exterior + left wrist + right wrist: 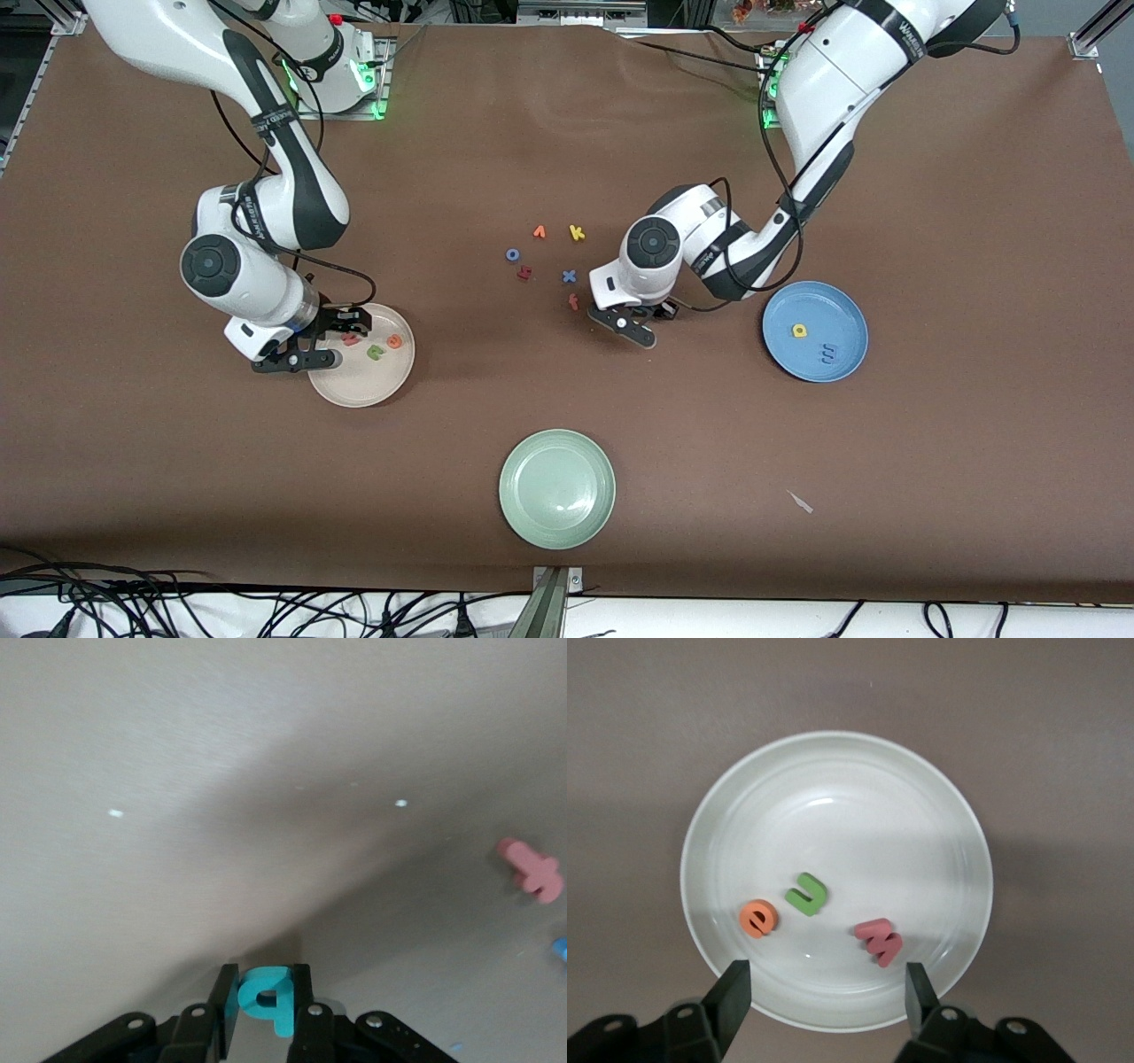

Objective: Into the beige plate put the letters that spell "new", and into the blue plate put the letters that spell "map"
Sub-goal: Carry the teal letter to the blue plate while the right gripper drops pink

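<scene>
Overhead, brown cloth-covered table [567,133] is filling the view. Right gripper [827,992] is hanging wide over round cream-beige plate [833,762], near the right arm's end. Left gripper [266,1001] is clamping tiny teal foam p [268,997] mid-table, near round medium-blue plate [842,306].

White arms [824,89] — black joints, cables — black grippers [631,326].
</scene>
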Controlling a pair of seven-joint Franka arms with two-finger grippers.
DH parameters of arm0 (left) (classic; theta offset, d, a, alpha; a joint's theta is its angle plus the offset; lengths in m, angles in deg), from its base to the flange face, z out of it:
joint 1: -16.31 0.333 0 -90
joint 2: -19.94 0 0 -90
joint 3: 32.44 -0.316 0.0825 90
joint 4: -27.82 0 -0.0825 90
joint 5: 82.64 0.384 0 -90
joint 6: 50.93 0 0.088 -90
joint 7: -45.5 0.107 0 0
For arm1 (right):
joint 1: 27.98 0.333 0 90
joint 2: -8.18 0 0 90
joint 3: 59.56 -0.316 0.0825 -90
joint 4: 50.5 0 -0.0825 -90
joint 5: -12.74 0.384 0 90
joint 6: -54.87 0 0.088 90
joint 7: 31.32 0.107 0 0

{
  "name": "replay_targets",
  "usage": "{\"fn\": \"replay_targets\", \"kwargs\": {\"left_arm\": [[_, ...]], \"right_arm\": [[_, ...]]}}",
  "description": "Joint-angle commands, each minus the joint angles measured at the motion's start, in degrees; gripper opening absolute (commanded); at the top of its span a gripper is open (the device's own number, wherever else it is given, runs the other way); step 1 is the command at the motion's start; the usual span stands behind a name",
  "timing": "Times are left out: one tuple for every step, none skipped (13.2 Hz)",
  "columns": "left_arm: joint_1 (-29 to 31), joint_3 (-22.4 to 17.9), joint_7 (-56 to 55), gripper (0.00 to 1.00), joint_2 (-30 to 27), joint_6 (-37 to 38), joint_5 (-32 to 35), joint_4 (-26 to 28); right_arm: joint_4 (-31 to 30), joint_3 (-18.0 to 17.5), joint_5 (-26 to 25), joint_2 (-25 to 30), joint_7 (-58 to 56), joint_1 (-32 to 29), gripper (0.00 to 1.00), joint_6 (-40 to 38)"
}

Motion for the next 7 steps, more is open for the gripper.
{"fn": "replay_targets", "kwargs": {"left_arm": [[3.35,0.23,8.65,0.02,-5.05,5.71,0.6,0.58],[4.84,0.31,12.51,0.02,-6.28,7.64,0.6,0.58],[6.33,0.32,16.12,0.02,-7.42,9.66,0.51,0.58],[7.83,0.23,19.64,0.02,-8.39,12.29,0.59,0.4],[10.19,0.23,24.89,0.02,-9.36,15.1,0.6,0.32],[12.48,0.23,30.6,0.02,-10.06,16.87,0.68,0.4],[15.72,0.14,35.79,0.01,-10.33,18.02,1.03,0.58]], "right_arm": [[-0.08,-0.34,-0.07,4.21,-0.58,-0.34,0.8,-4.01],[0.53,-0.34,-0.07,6.06,-0.58,-0.34,0.81,-6.55],[2.1,-0.34,-0.07,7.47,-0.75,-0.34,0.81,-10.4],[3.85,-0.34,-0.16,9.05,-0.92,-0.34,0.82,-14.09],[5.35,-0.34,-0.07,11.24,-1.1,-0.34,0.82,-17.96],[6.32,-0.34,-0.16,13.35,-1.1,-0.34,0.83,-21.04],[7.12,-0.08,0.02,15.46,-1.1,-0.34,0.91,-23.77]]}}
